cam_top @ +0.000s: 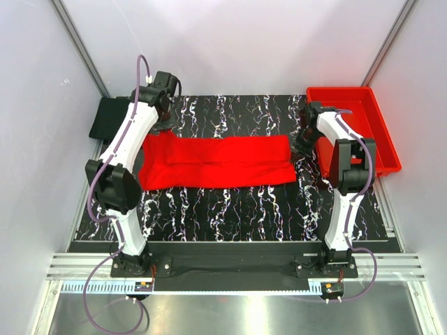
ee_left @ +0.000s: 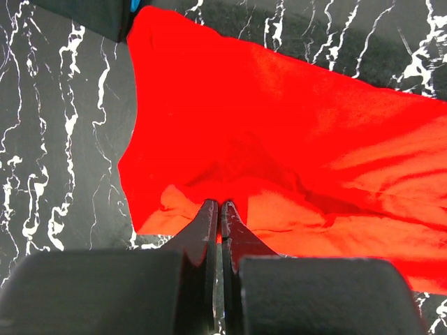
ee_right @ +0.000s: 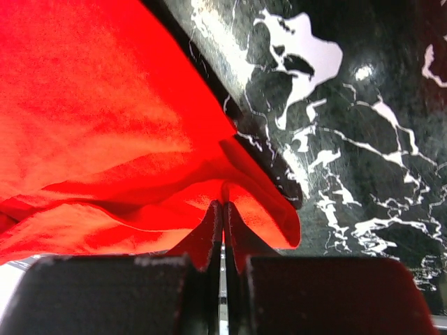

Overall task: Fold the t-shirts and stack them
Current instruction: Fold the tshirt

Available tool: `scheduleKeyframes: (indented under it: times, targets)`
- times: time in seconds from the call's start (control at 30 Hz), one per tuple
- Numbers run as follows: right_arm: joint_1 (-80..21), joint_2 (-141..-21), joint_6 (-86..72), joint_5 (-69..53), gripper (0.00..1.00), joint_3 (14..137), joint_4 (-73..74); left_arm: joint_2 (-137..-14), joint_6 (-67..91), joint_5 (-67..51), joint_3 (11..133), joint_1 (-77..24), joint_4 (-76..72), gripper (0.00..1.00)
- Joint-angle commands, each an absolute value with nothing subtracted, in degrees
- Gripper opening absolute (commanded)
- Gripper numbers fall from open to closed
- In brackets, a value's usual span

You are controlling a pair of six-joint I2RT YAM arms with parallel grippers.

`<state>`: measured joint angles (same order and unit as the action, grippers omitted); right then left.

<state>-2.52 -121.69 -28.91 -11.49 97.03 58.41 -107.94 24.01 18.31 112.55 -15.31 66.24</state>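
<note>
The red t-shirt (cam_top: 216, 162) lies as a long folded band across the middle of the black marbled table (cam_top: 230, 209). My left gripper (cam_top: 165, 124) is at the band's far left corner. In the left wrist view its jaws (ee_left: 220, 204) are shut on a pinch of the red cloth (ee_left: 279, 139). My right gripper (cam_top: 302, 143) is at the band's right end. It is shut (ee_right: 223, 204) on a raised fold of red cloth (ee_right: 105, 125). The folded black t-shirt (cam_top: 110, 117) lies at the far left, its blue edge (ee_left: 133, 7) showing in the left wrist view.
A rigid red plastic bin (cam_top: 363, 129) stands at the far right, close beside the right arm. White walls and metal rails enclose the table. The black shirt lies just beyond the red shirt's left end.
</note>
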Motion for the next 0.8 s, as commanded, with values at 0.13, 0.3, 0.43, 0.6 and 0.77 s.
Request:
scheduleKeyframes:
  times: [0.13, 0.3, 0.43, 0.6, 0.77]
  targets:
    - [-1.76, -122.7, -28.56, -13.01, 0.0, 99.76, 60.03, -106.62, 23.91, 23.64, 114.44, -14.59, 66.01, 0.0]
    - [-1.67, -121.99, -28.74, -12.66, 0.0, 99.05, 59.77, -105.38, 24.52, 24.79, 112.24, -14.24, 65.31, 0.0]
    - [-1.49, -122.08, -29.27, -12.48, 0.0, 99.4, 59.59, -106.17, 25.05, 25.57, 112.41, -14.24, 65.92, 0.0]
    - [-1.49, -123.3, -29.44, -12.66, 0.0, 100.02, 59.41, -106.61, 25.05, 26.8, 112.5, -13.89, 65.92, 0.0]
    - [-1.49, -123.05, -29.79, -12.83, 0.0, 100.11, 59.33, -106.7, 24.78, 28.21, 112.15, -13.54, 66.18, 0.0]
